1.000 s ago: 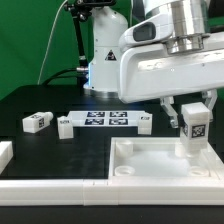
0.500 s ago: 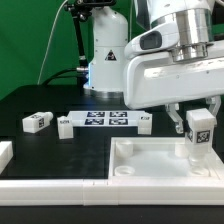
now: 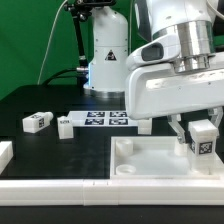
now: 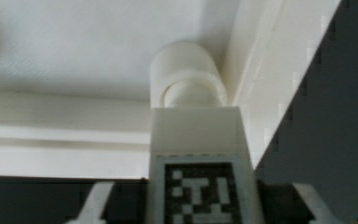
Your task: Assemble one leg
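One leg (image 3: 204, 143) pinched in hand (image 3: 202, 130) | over socket (image 4: 190, 85) in tray (image 3: 150, 172) corner, near edge of worktop (image 3: 50, 145) | keep it upright, centre on socket, lower straight, release only when seated

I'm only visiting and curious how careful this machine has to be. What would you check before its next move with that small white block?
1. Grip: the gripper is shut on the small block: ok.
2. Block upright, with its tag facing the exterior view: ok.
3. Block over the tray, near its corner on the exterior view's right: ok.
4. Lined up with the corner socket: the wrist view shows the socket just beyond the block, but whether they line up exactly: cannot tell.
5. Block seated in the socket: cannot tell.
6. Spare blocks lie off the tray, away from the gripper: ok.
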`<state>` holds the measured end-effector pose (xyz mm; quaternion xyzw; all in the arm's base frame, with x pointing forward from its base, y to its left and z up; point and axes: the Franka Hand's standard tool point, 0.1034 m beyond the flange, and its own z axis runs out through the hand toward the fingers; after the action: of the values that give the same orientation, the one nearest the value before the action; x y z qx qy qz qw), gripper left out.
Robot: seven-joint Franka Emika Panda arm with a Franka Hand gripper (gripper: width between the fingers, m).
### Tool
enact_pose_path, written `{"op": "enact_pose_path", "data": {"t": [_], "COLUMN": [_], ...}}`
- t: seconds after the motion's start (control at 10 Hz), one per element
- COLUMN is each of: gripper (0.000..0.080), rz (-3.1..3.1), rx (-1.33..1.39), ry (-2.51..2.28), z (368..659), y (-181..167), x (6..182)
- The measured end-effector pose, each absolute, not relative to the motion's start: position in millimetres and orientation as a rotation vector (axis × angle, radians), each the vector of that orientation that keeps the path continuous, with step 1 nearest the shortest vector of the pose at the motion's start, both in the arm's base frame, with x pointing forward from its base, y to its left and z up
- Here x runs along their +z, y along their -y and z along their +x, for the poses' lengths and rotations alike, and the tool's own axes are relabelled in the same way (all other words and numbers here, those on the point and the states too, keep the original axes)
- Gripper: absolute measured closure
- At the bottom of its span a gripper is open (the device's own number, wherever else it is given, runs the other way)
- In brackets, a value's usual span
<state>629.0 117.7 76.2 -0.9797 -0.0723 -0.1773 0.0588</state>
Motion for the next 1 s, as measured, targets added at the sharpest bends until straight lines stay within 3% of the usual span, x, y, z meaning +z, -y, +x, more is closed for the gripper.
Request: {"op": "enact_pose_path", "data": {"t": [0.6,1.0], "gripper": [0.0509,0.0509], "rz": [-2.944,-2.945], "rx": [-0.746,-0.747], "ry": [0.218,0.218], "z": [625.9,626.5], "y": [-118.1,-118.2], "x": [72.6,72.9]}}
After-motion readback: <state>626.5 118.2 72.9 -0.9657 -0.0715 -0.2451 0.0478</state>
